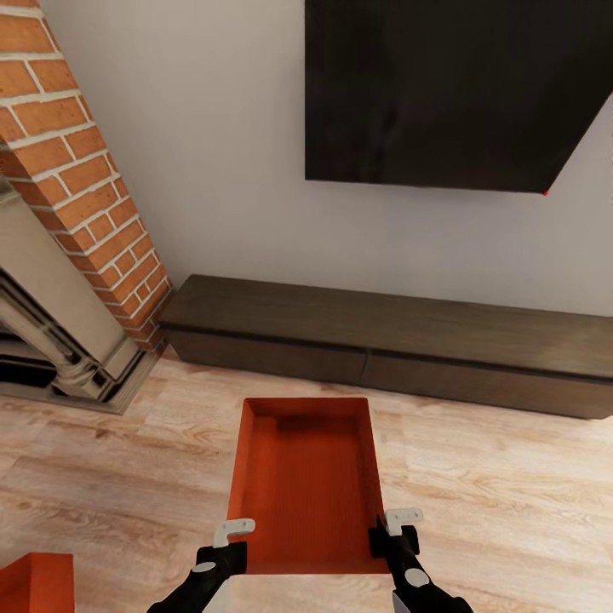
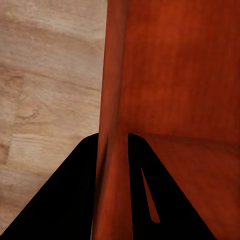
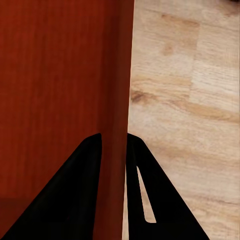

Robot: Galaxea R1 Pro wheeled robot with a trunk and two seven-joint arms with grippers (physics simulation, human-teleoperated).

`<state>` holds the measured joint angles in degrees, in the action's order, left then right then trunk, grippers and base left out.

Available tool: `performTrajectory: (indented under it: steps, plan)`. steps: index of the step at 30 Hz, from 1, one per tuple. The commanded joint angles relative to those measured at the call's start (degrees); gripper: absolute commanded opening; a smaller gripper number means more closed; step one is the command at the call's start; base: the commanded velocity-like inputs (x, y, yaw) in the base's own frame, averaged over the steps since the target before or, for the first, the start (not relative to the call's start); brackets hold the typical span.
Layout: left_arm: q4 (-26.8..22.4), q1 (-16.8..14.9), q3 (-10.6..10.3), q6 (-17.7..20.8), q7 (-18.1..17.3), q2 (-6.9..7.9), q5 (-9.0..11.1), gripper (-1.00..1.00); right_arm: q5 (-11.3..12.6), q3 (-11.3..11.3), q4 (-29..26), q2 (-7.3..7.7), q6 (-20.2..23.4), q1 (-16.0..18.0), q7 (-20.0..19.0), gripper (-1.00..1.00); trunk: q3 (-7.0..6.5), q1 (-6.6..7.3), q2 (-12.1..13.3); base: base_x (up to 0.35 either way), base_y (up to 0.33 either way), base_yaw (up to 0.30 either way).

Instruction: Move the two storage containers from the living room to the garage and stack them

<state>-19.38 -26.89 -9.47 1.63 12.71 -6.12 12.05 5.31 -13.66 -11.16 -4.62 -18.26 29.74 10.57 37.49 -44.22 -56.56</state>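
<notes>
Orange-red container (image 1: 308, 481) clamped between left hand (image 1: 228, 545) and right hand (image 1: 393, 532).

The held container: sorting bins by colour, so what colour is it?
Plain orange-red, no pattern; the storage container shows best in the head view.

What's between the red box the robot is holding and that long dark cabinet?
Only bare wood-plank floor lies between the held storage container and the low dark cabinet, as the head view shows.

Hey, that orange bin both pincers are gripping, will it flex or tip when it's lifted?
The storage container probably stays stiff: its walls look straight where the left pincer and right pincer pinch them. Empty, likely light. Gripped only near one end, it may sag.
</notes>
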Motion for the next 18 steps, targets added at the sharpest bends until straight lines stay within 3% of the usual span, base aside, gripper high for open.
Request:
performTrajectory:
  steps: [1,18]
  plan:
    - [-0.02,0.00,0.68,0.21,1.88,0.14,0.34,-1.00,0.58,1.53,-0.09,0.05,-0.46,0.06,3.23,-1.00,-0.05,0.00,-0.03,0.000,0.000,0.000]
    - [0.03,0.00,0.68,0.21,1.88,0.14,0.34,-1.00,0.58,1.53,-0.09,0.05,-0.38,0.06,3.22,-1.00,-1.58,0.00,-0.03,0.000,0.000,0.000]
